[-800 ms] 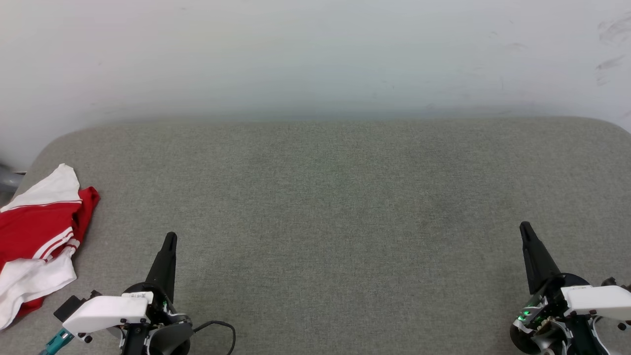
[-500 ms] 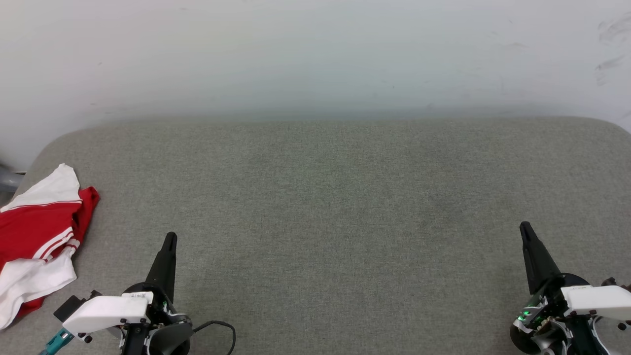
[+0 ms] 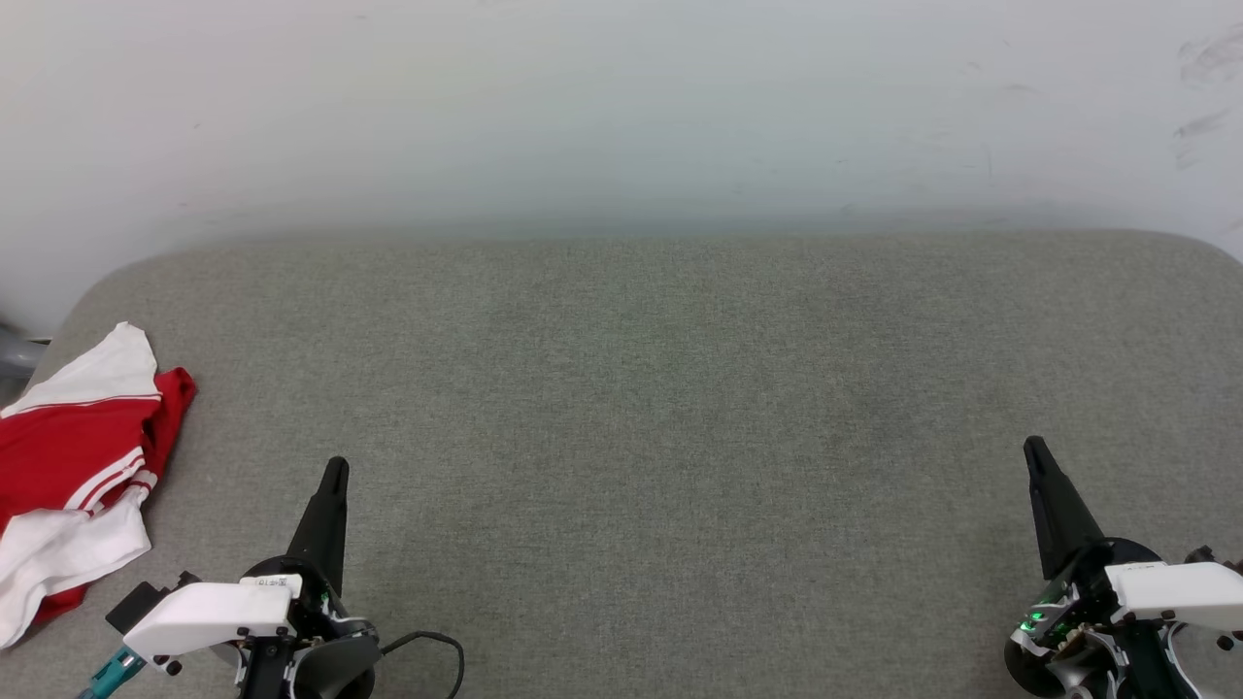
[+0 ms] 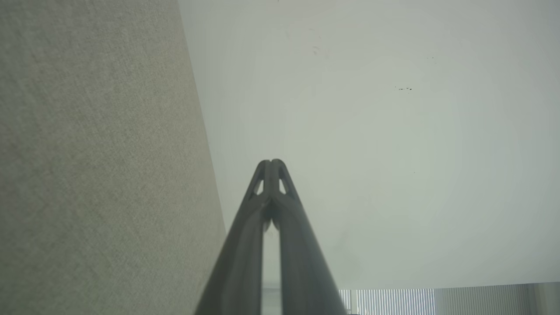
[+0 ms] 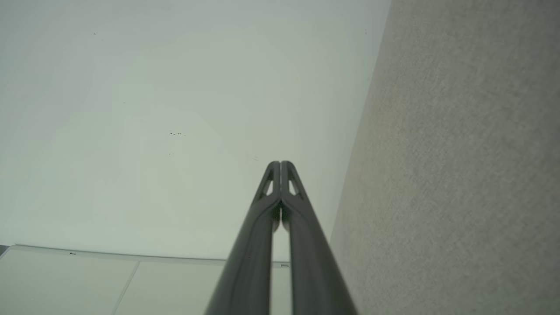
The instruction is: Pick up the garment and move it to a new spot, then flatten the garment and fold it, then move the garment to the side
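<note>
Nothing is shifting since the earlier frames: the left claw (image 3: pixel 333 474) and the right claw (image 3: pixel 1035 452) are idling empty, fingers pressed together, apparently parked before pickup, while the garment (image 3: pixel 68 456) is lying crumpled at the left edge of the tabletop (image 3: pixel 631 437), near the left claw.

Nothing here can be read. The one printed thing is a small white label (image 3: pixel 274 582) on the body of the left gripper (image 3: pixel 335 469) — it bears dark marks, perhaps a code, too small to make out.
</note>
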Robot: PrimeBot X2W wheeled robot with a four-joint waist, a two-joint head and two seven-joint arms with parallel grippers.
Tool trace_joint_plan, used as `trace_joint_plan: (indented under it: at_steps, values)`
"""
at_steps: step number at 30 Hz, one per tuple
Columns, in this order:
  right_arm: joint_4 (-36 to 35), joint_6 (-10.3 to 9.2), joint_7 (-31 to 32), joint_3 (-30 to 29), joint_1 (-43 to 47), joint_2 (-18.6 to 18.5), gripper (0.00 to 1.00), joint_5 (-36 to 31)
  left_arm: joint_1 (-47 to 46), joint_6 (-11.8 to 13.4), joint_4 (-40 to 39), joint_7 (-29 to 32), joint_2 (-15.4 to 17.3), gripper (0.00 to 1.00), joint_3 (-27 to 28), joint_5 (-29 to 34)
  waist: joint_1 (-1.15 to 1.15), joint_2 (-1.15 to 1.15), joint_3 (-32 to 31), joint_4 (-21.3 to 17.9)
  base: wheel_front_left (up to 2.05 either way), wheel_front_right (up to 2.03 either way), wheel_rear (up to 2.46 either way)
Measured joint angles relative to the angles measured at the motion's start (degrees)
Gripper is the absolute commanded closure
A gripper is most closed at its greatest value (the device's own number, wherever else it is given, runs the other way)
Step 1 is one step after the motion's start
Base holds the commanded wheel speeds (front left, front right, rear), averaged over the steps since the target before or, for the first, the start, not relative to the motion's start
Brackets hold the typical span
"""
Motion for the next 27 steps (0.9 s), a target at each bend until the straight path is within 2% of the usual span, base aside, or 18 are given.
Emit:
trace_joint_plan:
  at_steps: [10, 11, 17, 27]
  values:
    - [0.0, 0.0, 0.0, 0.0, 0.0, 0.0, 1.0, 0.0, 0.0, 0.0, 0.0, 0.0, 0.0, 1.0, 0.0, 0.0, 0.0, 0.0, 0.0, 0.0, 0.0, 0.0, 0.0]
    - [0.0, 0.0, 0.0, 0.0, 0.0, 0.0, 0.0, 0.0, 0.0, 0.0, 0.0, 0.0, 0.0, 0.0, 0.0, 0.0, 0.0, 0.0, 0.0, 0.0, 0.0, 0.0, 0.0]
    - [1.9, -0.02, -0.2, 0.2, 2.2, 0.1, 0.0, 0.0, 2.0, 0.1, 2.1, -0.3, -0.1, 0.0, -0.6, 0.0, 0.0, 0.0, 0.0, 0.0, 0.0, 0.0, 0.0]
    - [-0.4, -0.01, -3.0, 2.1, 2.1, 0.1, 0.0, -0.3, 1.8, 0.1, -0.2, -3.2, -0.1, 0.0, -3.3, 0.6, 0.0, 0.0, 0.1, 0.0, 0.0, 0.0, 0.0]
